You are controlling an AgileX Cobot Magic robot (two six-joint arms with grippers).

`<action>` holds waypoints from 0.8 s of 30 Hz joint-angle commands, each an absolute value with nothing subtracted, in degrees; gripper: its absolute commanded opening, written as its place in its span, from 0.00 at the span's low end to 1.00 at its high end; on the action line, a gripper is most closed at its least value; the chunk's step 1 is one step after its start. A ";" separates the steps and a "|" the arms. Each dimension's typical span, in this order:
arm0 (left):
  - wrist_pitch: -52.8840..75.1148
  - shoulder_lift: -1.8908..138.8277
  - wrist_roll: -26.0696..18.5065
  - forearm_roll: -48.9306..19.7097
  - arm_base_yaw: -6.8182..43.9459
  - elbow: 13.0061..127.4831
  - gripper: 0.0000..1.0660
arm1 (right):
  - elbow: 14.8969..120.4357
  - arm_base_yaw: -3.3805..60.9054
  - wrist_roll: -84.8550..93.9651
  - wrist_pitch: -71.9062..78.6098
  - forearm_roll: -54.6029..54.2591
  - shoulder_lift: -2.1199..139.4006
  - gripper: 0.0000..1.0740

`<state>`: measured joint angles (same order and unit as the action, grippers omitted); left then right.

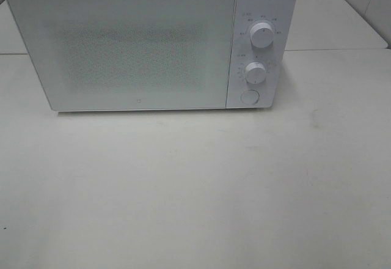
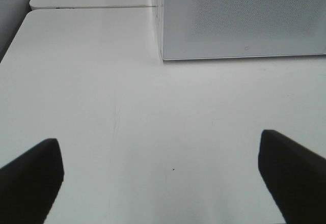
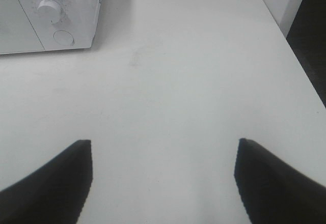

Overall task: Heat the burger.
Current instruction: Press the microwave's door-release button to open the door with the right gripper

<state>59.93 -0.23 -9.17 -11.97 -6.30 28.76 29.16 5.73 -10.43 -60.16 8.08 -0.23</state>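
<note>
Black fingers (image 2: 30, 178) of the left gripper (image 2: 158, 147) and of the right gripper (image 3: 163, 147) are seen spread wide and empty above a white table (image 1: 195, 195), near a white microwave oven (image 1: 153, 46) whose frosted door (image 1: 122, 55) is shut. The burger is shown in no view, and whether it lies behind that door cannot be told. It is judged light, soft and loosely stacked, best taken gently across the bun's sides.

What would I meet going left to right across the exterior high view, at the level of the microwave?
white microwave door with a speckled frosted window → white control panel with two round dials and a round button → white tabletop
</note>
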 commanded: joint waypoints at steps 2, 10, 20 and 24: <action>59.53 -1.43 -8.94 -12.38 -6.47 28.53 0.92 | 30.14 5.33 -10.08 -58.38 8.08 -1.83 0.70; 59.53 -1.43 -8.94 -12.38 -6.47 28.53 0.92 | 30.77 5.33 -10.08 -47.96 7.91 -0.86 0.70; 59.53 -1.43 -8.94 -12.38 -6.47 28.53 0.92 | 30.77 5.33 -10.08 -36.73 7.91 11.29 0.69; 59.53 -1.43 -8.94 -12.38 -6.47 28.53 0.92 | 30.77 5.33 -10.08 -32.54 7.91 16.39 0.69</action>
